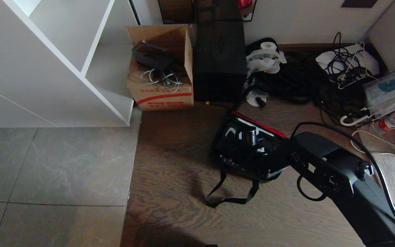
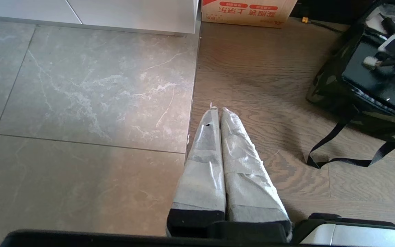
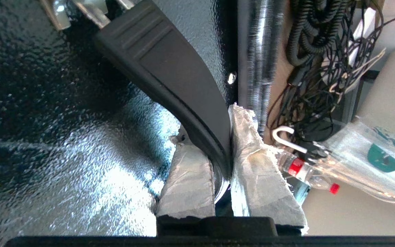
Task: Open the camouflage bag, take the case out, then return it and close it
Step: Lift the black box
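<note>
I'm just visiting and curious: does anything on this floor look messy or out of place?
Yes. A tangle of black cables sprawls along the wall beside a loose paper roll, and the camouflage bag lies open, its strap trailing across the floor.

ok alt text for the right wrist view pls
The right end effector is shut on the black handle of the case, whose textured black surface fills most of the view. Beside it lie tangled black cables and a red-capped plastic bottle.

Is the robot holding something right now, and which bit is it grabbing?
Yes. The right gripper is shut on the case's black handle, near one end. The left gripper holds nothing.
</note>
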{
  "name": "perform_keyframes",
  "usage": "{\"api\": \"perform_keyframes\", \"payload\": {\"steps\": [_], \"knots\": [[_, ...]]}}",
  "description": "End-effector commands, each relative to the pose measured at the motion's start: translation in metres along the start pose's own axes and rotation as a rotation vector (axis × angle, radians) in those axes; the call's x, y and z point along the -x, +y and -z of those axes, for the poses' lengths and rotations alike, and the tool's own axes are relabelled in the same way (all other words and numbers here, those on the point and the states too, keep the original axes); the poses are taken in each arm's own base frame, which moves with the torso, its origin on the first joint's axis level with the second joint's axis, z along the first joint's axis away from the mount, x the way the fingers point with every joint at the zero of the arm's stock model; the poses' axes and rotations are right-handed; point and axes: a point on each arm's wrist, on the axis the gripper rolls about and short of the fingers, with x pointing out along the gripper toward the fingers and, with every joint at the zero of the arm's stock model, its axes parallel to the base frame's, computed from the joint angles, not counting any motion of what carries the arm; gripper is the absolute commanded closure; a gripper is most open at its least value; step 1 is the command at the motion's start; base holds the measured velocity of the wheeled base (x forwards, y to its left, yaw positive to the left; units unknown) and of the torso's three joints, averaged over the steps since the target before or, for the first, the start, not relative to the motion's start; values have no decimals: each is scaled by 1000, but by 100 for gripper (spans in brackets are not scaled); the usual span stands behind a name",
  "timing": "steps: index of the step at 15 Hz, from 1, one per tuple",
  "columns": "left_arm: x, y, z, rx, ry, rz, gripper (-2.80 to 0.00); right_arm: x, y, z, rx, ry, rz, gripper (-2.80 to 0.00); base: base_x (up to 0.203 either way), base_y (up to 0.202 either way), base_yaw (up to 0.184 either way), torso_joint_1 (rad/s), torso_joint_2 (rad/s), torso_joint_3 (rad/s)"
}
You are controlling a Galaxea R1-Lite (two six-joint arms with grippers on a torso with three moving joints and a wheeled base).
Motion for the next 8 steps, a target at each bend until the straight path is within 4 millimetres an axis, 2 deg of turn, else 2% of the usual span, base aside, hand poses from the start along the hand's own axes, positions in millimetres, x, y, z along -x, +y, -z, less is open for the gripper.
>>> {"api": "perform_keyframes", "payload": {"steps": [1,5,8], "knots": [[-1,0,3,0,10,-2,0,15,-41,-19,-50,-39,50,0,0,0,0,0,0,0],[-1,0,3,0,10,-2,0,26,-74,-28,-41,-57,83,0,0,0,0,0,0,0],[-1,0,3,1,10,-2,0,33,-76,-23,-20,-49,64,0,0,0,0,0,0,0]]}}
